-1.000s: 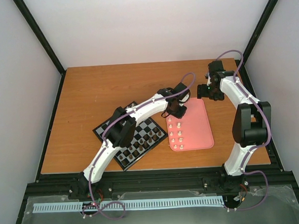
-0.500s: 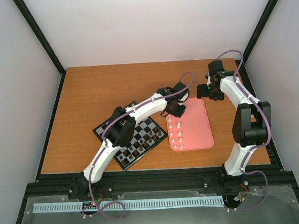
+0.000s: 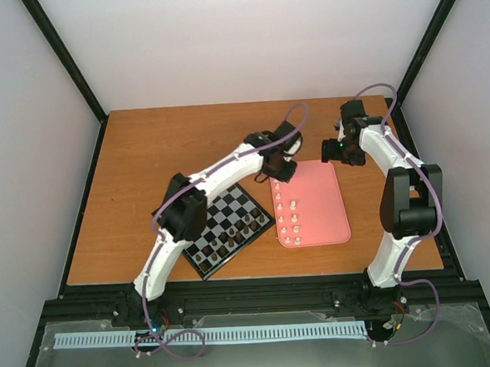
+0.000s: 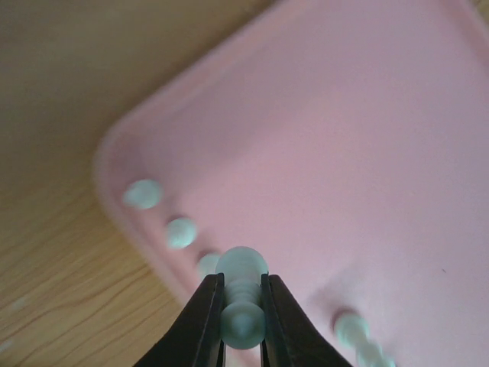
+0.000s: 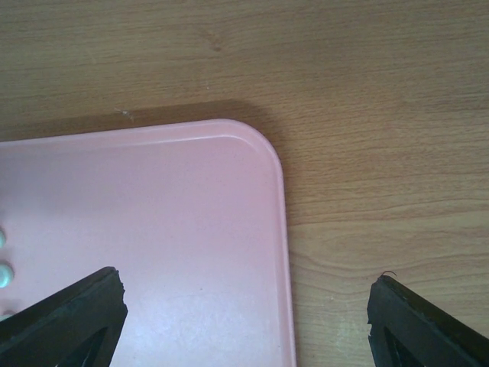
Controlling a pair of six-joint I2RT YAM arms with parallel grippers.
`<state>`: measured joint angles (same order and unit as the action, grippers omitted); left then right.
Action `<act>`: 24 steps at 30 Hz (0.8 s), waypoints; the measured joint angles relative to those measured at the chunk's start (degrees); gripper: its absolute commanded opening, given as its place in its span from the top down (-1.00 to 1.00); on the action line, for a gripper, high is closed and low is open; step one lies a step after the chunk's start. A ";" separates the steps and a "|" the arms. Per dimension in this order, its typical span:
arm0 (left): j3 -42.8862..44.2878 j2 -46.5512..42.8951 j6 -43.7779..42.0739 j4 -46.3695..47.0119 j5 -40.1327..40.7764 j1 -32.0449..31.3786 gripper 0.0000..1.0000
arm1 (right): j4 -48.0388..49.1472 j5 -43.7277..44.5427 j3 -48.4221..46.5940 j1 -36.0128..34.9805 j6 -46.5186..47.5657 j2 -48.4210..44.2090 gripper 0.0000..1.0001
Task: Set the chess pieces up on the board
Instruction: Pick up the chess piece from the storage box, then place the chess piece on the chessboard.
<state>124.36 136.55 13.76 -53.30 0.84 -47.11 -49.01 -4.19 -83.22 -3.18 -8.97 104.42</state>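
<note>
Chess piece [image 4: 242, 306], cream-white, is being pinched between the left fingers [image 4: 205, 321] over the far left corner of the pink tray [image 4: 367, 153]. More cream pieces [image 3: 290, 218] are standing in two short columns along the tray's left side. Just beside the tray, the board [image 3: 229, 203] is lying tilted, carrying dark pieces [image 3: 224, 247] near its front edge. Right fingers [image 5: 69, 317] are hovering spread wide over the tray's far right corner, above the wooden desk [image 3: 168, 147].
</note>
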 measured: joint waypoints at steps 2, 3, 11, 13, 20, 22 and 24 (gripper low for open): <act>-1.95 -4.74 -0.07 -0.87 1.09 1.05 0.98 | 0.00 -0.61 0.02 0.00 0.00 0.11 -0.72; -3.34 -7.72 -0.07 -1.09 1.73 1.73 0.98 | 0.02 -0.87 0.00 0.00 0.00 0.17 -0.72; -30.51 -41.07 3.50 0.66 7.58 13.64 0.99 | 0.72 -3.37 0.02 0.00 0.00 1.44 -0.72; -36.76 -45.20 4.57 1.16 8.28 17.00 0.98 | 0.81 -3.82 0.02 -0.07 0.11 1.77 -0.72; -49.96 -42.95 6.05 2.29 8.55 23.76 0.99 | 0.50 -4.22 -1.18 -1.07 0.55 2.97 -0.74; -50.64 -41.62 6.10 3.43 7.80 25.00 0.99 | 0.37 -4.26 -1.70 -1.49 0.68 3.34 -0.74; -50.62 -40.46 6.12 4.72 7.32 26.14 0.98 | 0.26 -4.24 -2.03 -1.75 0.85 3.54 -0.75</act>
<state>73.73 96.09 19.88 -48.58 8.16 -20.97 -48.75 -8.43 -85.25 -4.93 -8.12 107.96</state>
